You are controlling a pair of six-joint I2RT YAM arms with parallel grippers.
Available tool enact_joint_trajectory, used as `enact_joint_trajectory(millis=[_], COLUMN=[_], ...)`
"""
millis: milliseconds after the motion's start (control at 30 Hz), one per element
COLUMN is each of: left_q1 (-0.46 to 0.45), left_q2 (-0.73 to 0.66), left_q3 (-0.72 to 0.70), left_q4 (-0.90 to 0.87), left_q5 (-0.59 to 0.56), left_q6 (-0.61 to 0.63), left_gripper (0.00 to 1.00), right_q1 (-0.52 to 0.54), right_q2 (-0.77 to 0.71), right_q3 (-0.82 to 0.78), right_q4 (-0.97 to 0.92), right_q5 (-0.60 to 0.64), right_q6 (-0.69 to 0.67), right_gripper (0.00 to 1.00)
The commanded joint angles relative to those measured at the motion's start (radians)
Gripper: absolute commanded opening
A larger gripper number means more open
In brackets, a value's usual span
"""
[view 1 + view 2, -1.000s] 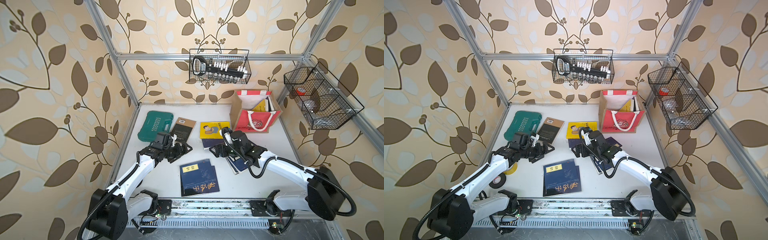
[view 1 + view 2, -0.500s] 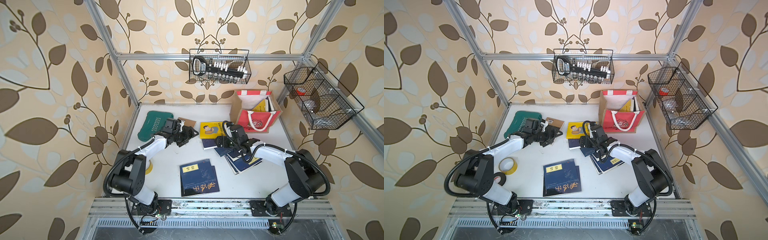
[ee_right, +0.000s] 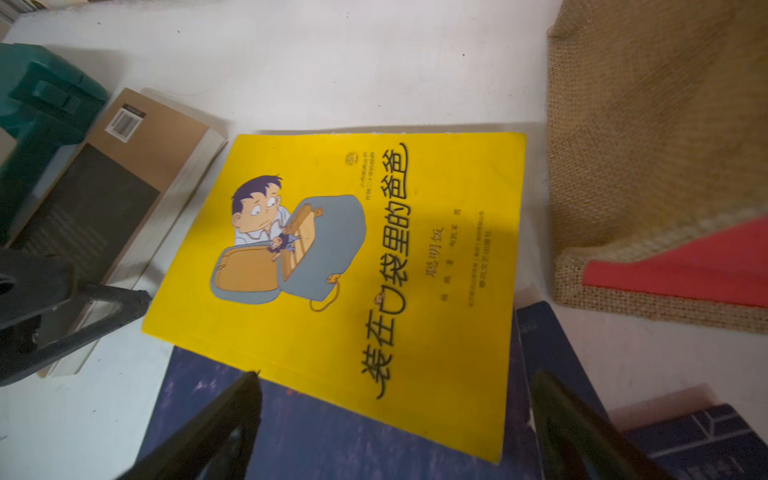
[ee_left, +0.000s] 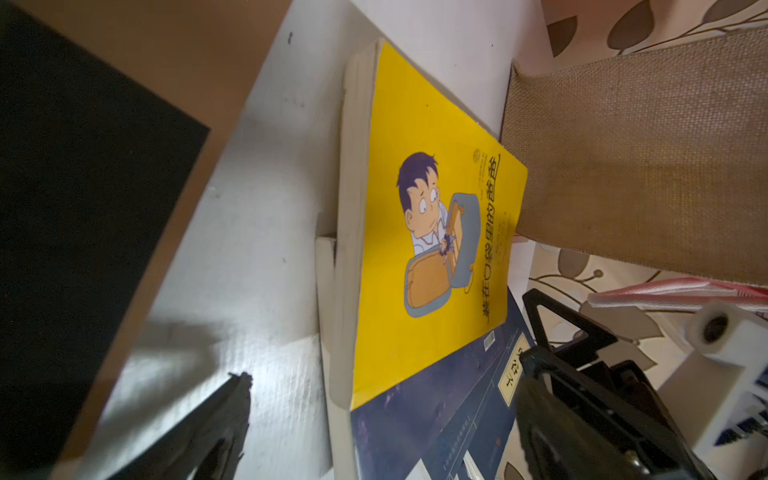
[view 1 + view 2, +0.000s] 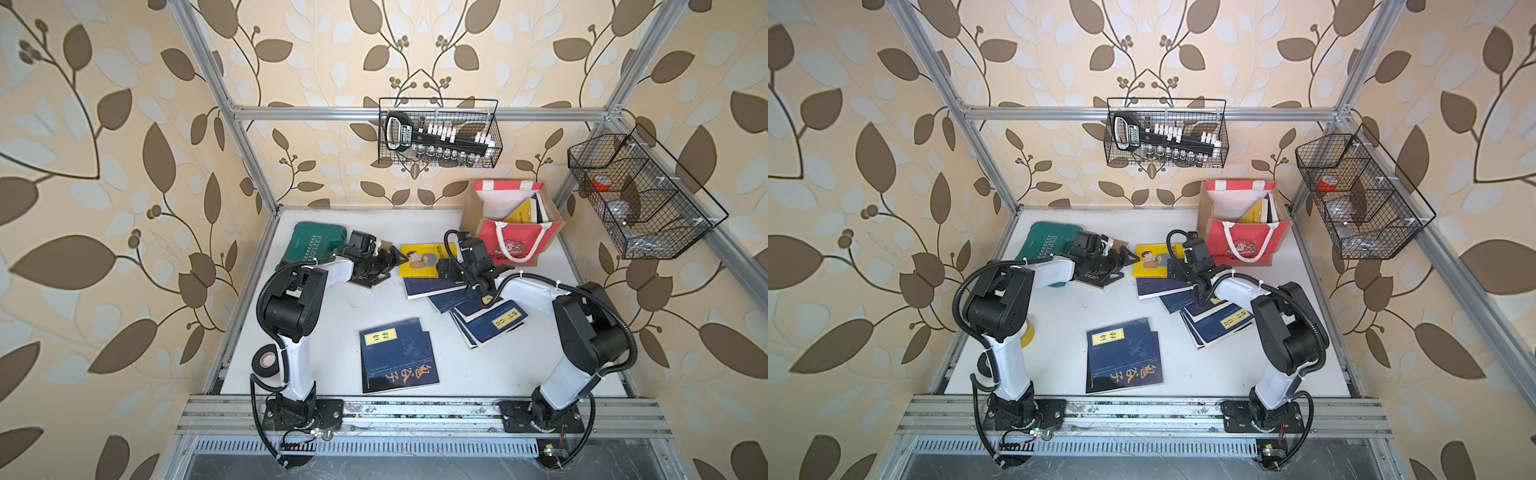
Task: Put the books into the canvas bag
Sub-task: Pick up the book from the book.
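A yellow cartoon book (image 5: 422, 259) (image 3: 374, 257) lies near the back, overlapping a navy book (image 5: 432, 287). More navy books are fanned at the right (image 5: 492, 322) and stacked at the front (image 5: 397, 355). The canvas bag (image 5: 513, 245) stands upright at the back right and holds several books (image 5: 524, 212). My left gripper (image 5: 392, 268) (image 4: 382, 368) is open, above a black-and-brown book (image 5: 365, 284), and points at the yellow book's left edge. My right gripper (image 5: 465, 270) (image 3: 395, 376) is open just above the navy book at the yellow book's front right corner.
A green tool case (image 5: 311, 245) lies at the back left beside the left gripper. Wire baskets hang on the back wall (image 5: 438, 133) and the right wall (image 5: 636, 195). Tape rolls (image 5: 266, 357) lie by the left arm's base.
Both arms have reached farther out over the table. The left gripper moved back and right, the right gripper moved back, and both now flank the yellow book. Both stayed open.
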State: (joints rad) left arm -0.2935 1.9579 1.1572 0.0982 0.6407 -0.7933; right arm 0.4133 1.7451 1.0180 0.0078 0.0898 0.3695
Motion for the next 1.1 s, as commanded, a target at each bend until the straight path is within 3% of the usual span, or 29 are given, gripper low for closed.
enact_joint_trajectory(millis=[0,367,700,1000,1067], left_q1=[-0.018,-0.027,-0.027,-0.028,-0.027], left_q2=[0.026,0.059,0.054,0.095,0.089], left_q3=[0.039,0.024,-0.008,0.005,0.005], left_q4=[0.069,0.109,0.142,0.177,0.155], left_q5=[0.048,0.063,0.039,-0.036,-0.072], left_q6=[-0.030,-0.049,-0.055,-0.115,-0.115], left_gripper=[0.99,0.97,0.63,0.62,0.65], right_q1=[-0.002,0.002,0.021,0.027,0.028], right_q2=[0.050,0.110,0.119,0.152,0.157], right_q3=[0.044,0.063,0.046,0.056,0.055], right_q4=[0.017,0.038,0.027,0.003,0.001], right_q5=[-0.035,-0.160,-0.191,-0.212,-0.212], right_q6=[-0.026,-0.017,-0.030,-0.052,-0.052], right_gripper=[0.98,0.98,0.98,0.98,0.98])
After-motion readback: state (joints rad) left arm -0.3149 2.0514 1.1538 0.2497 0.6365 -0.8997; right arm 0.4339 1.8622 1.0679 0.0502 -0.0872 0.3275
